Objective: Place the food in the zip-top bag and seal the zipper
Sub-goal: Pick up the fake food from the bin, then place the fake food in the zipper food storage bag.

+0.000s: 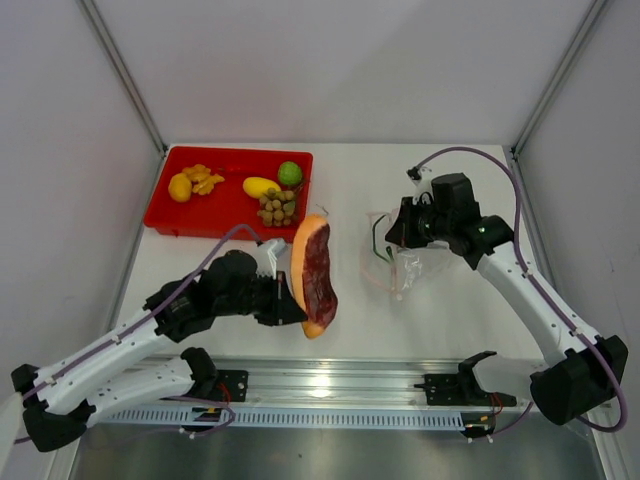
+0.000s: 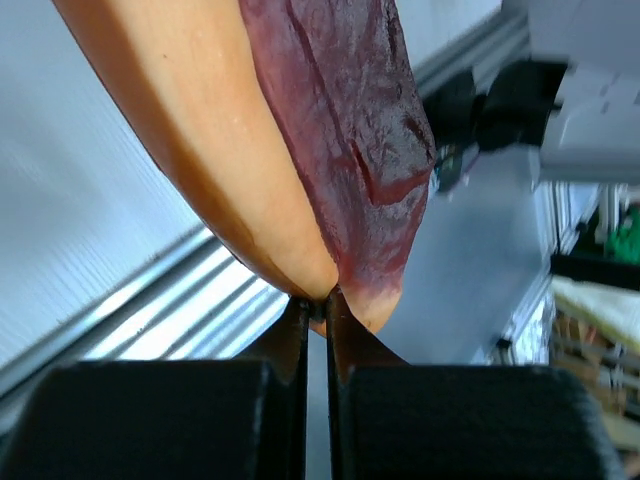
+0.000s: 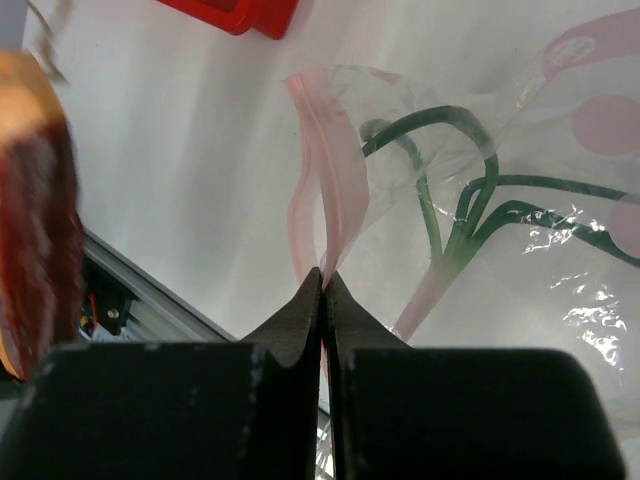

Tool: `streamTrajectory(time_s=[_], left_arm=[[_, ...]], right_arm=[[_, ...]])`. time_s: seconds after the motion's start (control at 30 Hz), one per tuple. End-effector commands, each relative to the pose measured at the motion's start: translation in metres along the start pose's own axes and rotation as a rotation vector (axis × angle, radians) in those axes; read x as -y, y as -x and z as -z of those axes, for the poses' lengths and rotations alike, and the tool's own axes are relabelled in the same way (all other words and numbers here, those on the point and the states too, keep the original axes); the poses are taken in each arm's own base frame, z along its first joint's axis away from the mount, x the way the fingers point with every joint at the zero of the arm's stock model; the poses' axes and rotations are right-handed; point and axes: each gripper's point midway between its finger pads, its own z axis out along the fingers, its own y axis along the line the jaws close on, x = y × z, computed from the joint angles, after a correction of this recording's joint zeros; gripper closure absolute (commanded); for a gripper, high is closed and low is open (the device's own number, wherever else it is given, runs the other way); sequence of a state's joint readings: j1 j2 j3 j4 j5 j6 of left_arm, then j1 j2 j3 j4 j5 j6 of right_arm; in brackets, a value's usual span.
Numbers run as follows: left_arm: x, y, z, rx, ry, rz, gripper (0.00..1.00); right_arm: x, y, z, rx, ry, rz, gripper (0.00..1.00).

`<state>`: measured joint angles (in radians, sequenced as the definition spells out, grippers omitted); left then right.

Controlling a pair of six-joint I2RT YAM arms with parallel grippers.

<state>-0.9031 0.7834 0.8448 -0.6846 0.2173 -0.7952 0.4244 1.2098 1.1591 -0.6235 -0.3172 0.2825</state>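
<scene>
2 grips: left gripper [image 2: 312, 300] holds food slice [image 2: 330, 140], right gripper [image 3: 323, 278] pinches zipper [image 3: 335, 200] at its tips; spread bag [image 3: 520, 260] mouth w/ right, feed slice narrow-end 1st.

Left claw [image 2: 312, 300] clamped; right claw [image 3: 322, 275] clamped too.

left wrist: orange-and-maroon food piece [image 2: 300, 150] cut off by top edge | right wrist: same piece blurred, cropped at left edge; red tray [image 3: 238, 14] and zip-top bag [image 3: 520, 260] cropped
</scene>
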Motion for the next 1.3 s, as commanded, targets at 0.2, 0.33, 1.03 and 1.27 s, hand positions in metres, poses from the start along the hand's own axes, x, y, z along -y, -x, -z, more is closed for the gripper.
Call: streamTrajectory(time_s=[0.2,0.33,1.03,1.27], left_arm=[[0.017,-0.079,-0.015,-0.305,-0.025,-0.057,0.99],[0.023,-0.088,-0.019,-0.362,-0.044,-0.052,1.00],[0.050,-0.097,-0.033,-0.465,0.003,-0.071,0.99],[0.051,-0.085,-0.043,-0.466,0.064,-0.040,0.99]], right_arm=[[-0.026,0.015,0.008,0.047,0.054,0.220,1.00],[-0.047,-0.001,0.009,0.019,0.116,0.294,1.00],[-0.098,-0.060,0.022,-0.070,0.315,0.449,1.00],[-0.101,-0.073,0.033,-0.070,0.334,0.478,1.00]])
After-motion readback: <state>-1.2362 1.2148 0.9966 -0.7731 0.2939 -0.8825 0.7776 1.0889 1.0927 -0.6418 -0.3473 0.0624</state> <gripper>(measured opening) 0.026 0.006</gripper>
